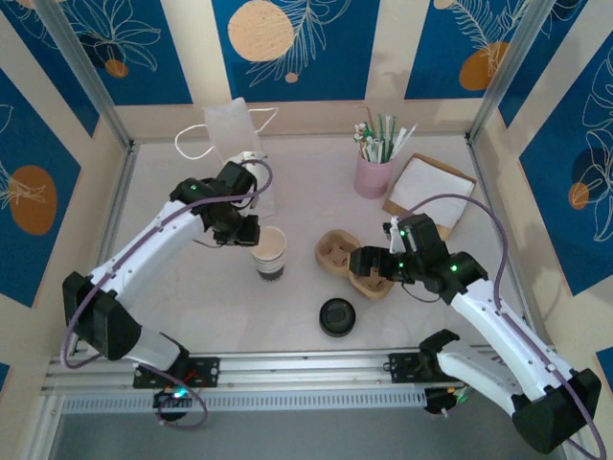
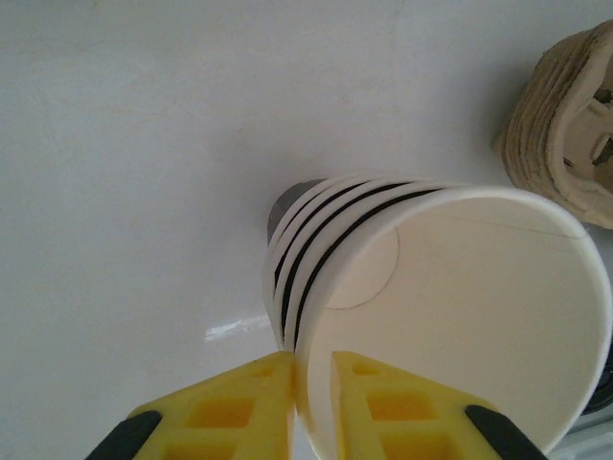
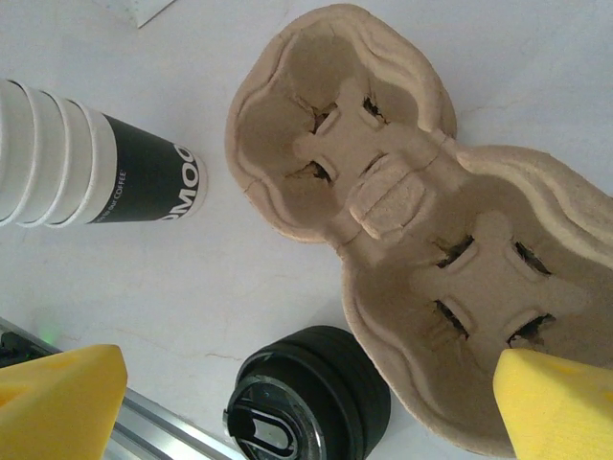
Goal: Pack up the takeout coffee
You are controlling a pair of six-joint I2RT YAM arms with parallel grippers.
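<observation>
The takeout coffee [image 1: 270,251] is the top white paper cup of a nested stack with a black band at the base, standing mid-table. In the left wrist view its open rim [image 2: 460,316] fills the right side. My left gripper [image 1: 251,235] [image 2: 311,383] is closing on the cup's near wall, one yellow finger inside and one outside. My right gripper [image 1: 369,264] [image 3: 311,383] stands wide open above the brown pulp cup carrier [image 1: 333,251] [image 3: 402,192], holding nothing. A black lid [image 1: 337,316] [image 3: 306,402] lies near the front, and the cup stack [image 3: 96,163] shows to the carrier's left.
A white paper bag [image 1: 235,129] stands at the back left. A pink cup of straws [image 1: 374,172] and a box of napkins [image 1: 429,192] sit at the back right. A metal rail [image 1: 306,369] runs along the near edge.
</observation>
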